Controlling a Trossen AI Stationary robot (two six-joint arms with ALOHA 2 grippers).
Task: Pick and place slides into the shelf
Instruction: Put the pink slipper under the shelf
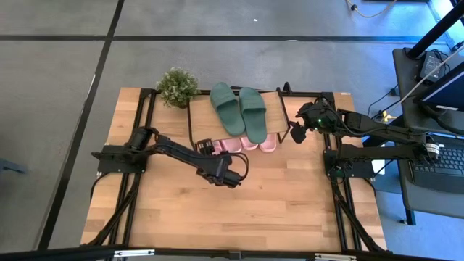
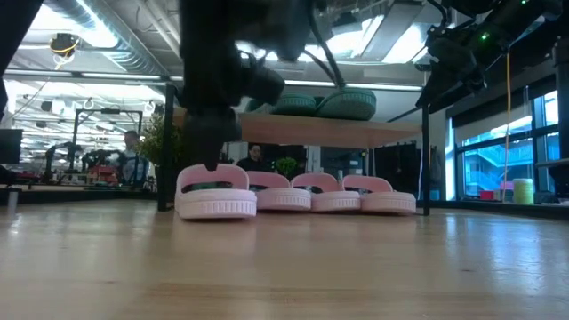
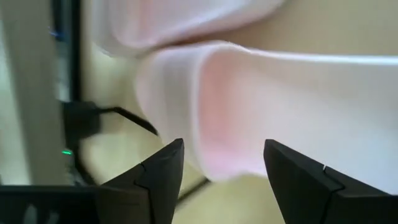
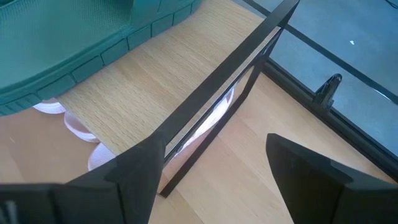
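Slides: green pair (image 1: 240, 109) sits atop the shelf (image 1: 272, 96), pink ones beneath; left claw (image 3: 221, 180) open straddling the last pink slide (image 2: 216, 192), right claw (image 4: 211, 171) open, idle by the shelf

Pink slides (image 1: 239, 144) mostly hidden under shelf (image 1: 279, 101) top.

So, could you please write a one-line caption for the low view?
Four pink slides lined up under the shelf, green slides on top, left gripper at the nearest.
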